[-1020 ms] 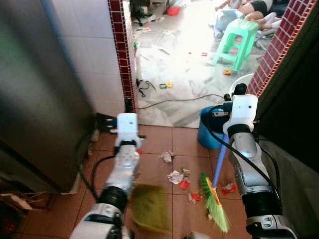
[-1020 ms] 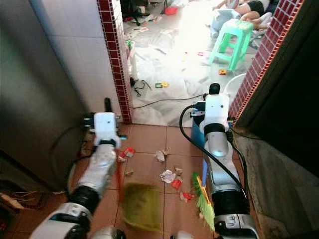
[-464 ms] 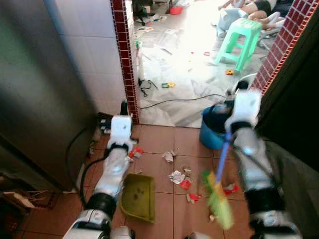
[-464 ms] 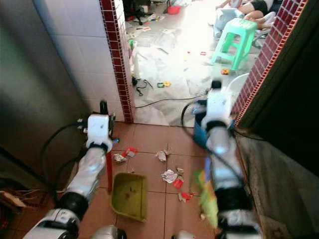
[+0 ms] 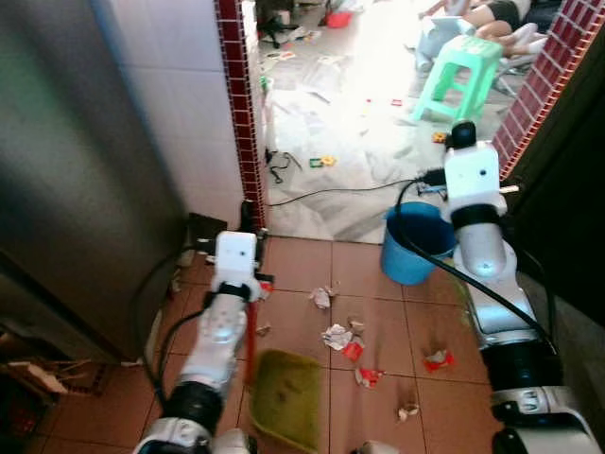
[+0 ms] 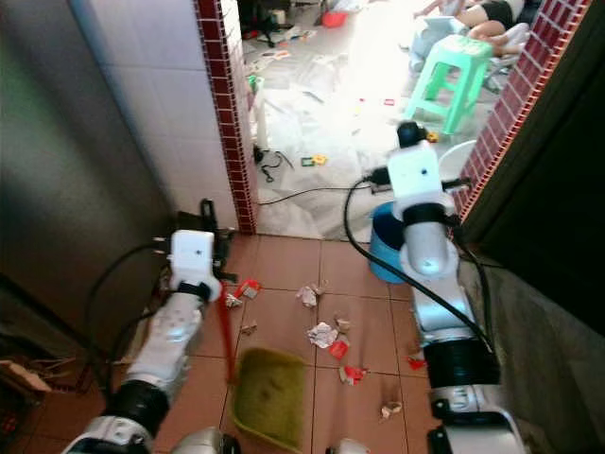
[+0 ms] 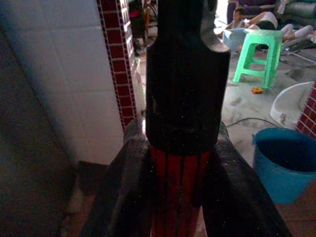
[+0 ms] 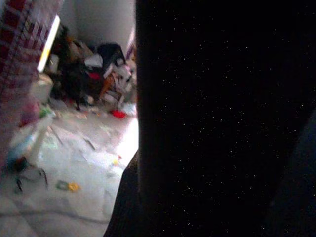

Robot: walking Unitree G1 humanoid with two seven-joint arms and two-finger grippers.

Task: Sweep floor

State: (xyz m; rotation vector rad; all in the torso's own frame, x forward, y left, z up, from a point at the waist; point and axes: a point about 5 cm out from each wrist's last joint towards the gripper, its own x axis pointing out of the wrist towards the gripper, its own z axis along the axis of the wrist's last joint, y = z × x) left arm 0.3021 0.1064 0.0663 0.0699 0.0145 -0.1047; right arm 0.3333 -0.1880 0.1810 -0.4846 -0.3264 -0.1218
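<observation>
My left gripper [image 5: 248, 213] is shut on the red handle [image 5: 250, 348] of a green dustpan [image 5: 286, 409]. The pan rests on the terracotta tiles just left of the litter. In the left wrist view the red handle [image 7: 180, 187] sits between my two dark fingers [image 7: 129, 192]. Scraps of white paper [image 5: 333, 336] and red wrappers [image 5: 354, 351] lie scattered on the tiles. My right gripper [image 5: 461, 138] is raised above the blue bucket [image 5: 416, 246]. In the right wrist view a dark shaft [image 8: 222, 118] runs between its fingers. The broom's head is hidden.
A steel fridge [image 5: 76, 189] stands on the left and a red-brick pillar [image 5: 241, 113] marks the doorway. A black cable [image 5: 331, 192] crosses the threshold. Beyond it are a green stool [image 5: 463, 76] and a person lying on the floor [image 5: 492, 13]. A dark wall closes the right side.
My right arm has lifted and the green broom head has gone out of sight. The dustpan has slid slightly right, closer to the litter.
</observation>
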